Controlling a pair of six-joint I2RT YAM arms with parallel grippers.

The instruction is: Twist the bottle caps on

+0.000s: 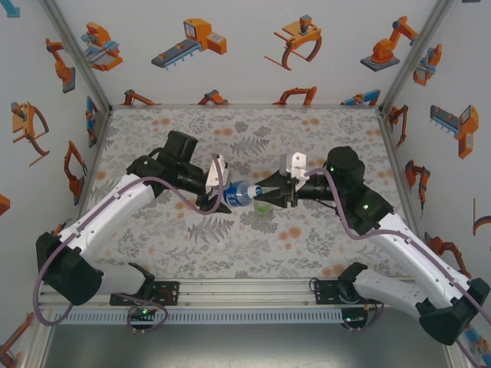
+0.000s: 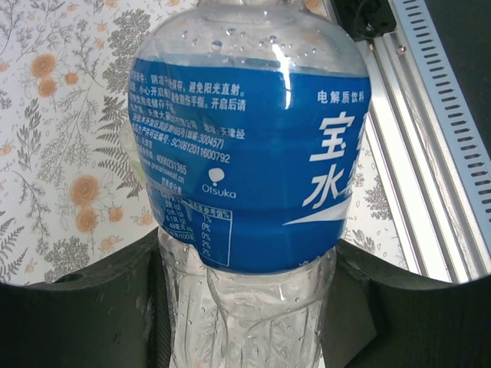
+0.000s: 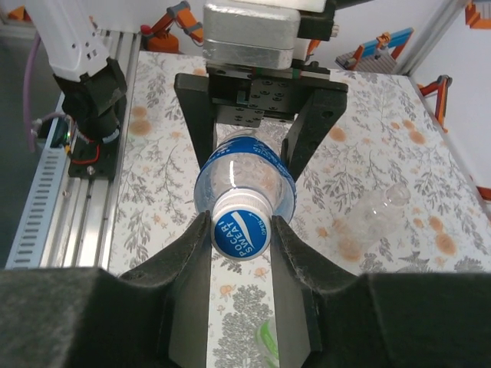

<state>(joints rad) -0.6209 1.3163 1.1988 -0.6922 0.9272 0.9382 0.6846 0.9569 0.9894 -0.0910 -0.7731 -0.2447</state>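
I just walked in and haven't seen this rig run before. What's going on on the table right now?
Both arms are working on one bottle. The left tool grips the blue-labelled bottle by its body and holds it sideways. The right tool meets it at the neck, with fingers on either side of the cap, placed to twist it. A clear bottle lies on the floral table nearby, and a green bottle sits just below the right tool.

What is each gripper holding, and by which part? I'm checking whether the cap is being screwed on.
Left gripper clamps the blue-label bottle by its clear body below the label; right gripper pinches its bottle cap by the sides.
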